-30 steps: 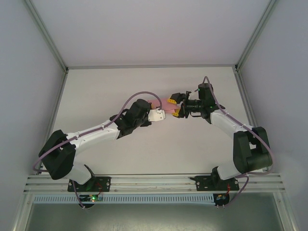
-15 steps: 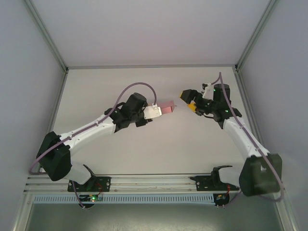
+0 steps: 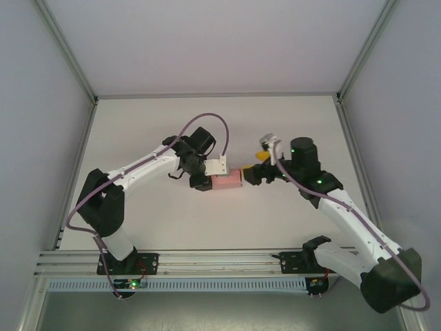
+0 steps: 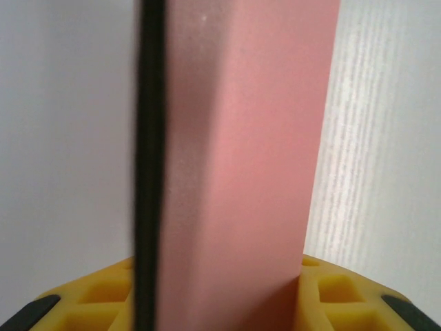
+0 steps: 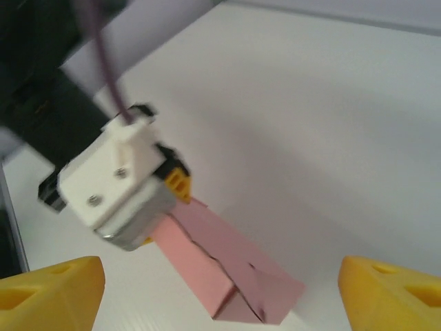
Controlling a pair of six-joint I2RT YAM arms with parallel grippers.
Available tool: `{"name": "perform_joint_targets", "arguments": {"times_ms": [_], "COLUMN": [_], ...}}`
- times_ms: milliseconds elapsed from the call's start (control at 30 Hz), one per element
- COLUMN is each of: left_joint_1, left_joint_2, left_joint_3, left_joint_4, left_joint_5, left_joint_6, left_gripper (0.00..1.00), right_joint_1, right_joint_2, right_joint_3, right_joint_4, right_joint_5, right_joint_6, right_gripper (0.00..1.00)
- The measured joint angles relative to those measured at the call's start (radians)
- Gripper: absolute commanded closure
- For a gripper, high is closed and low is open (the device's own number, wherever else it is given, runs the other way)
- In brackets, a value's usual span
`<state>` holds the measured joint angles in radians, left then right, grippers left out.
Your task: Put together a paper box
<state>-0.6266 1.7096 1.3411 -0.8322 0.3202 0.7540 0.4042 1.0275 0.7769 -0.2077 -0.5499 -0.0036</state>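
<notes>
Prob light, crushable paper box (image 3: 226, 182), clamped in L fingers (image 4: 337, 289) mid-desk; R fingers (image 5: 386, 289) wide. Best pinched gently nr folded edges.

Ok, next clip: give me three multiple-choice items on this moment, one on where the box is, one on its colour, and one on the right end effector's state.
1. Where is the box?
A) in the left end effector
B) lying loose at the table's far edge
C) on the front rail

2. What colour is the box?
A) blue
B) pink
C) white

3. The right end effector is:
A) shut on the box
B) shut on a cable
C) open

Answers:
1 A: its yellow fingers clamp the box in the left wrist view.
2 B: it is pink in every view.
3 C: its fingertips stand wide apart, touching nothing.
</notes>
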Motion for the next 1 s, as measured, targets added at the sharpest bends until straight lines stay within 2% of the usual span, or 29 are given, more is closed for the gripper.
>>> {"name": "perform_joint_targets", "arguments": {"times_ms": [67,133,300,400,433,533,833,1000], "left_joint_1": [0.01,0.021,0.034,0.037,0.038,0.04,0.04,0.041], "left_joint_2": [0.031,0.064,0.132,0.148,0.152,0.163,0.203,0.21], "left_joint_3": [0.024,0.053,0.116,0.137,0.142,0.156,0.206,0.217], "left_joint_4": [-0.026,-0.051,-0.099,-0.117,-0.123,-0.138,-0.19,-0.201], "left_joint_5": [0.017,0.021,0.027,0.029,0.032,0.035,0.031,0.03], "left_joint_6": [0.007,0.011,0.023,0.024,0.024,0.025,0.019,-0.005], "left_gripper": [0.78,0.78,0.78,0.78,0.78,0.77,0.77,0.77], "right_joint_1": [0.042,0.059,0.067,0.078,0.084,0.096,0.127,0.148], "right_joint_2": [0.06,0.133,0.29,0.323,0.329,0.346,0.374,0.408], "right_joint_3": [0.034,0.07,0.156,0.163,0.163,0.166,0.212,0.245], "right_joint_4": [-0.037,-0.075,-0.169,-0.201,-0.211,-0.226,-0.257,-0.269], "right_joint_5": [0.04,0.084,0.136,0.142,0.144,0.172,0.282,0.326], "right_joint_6": [-0.058,-0.103,-0.175,-0.226,-0.241,-0.262,-0.219,-0.094], "right_gripper": [0.27,0.39,0.43,0.54,0.61,0.74,0.99,1.0]}}
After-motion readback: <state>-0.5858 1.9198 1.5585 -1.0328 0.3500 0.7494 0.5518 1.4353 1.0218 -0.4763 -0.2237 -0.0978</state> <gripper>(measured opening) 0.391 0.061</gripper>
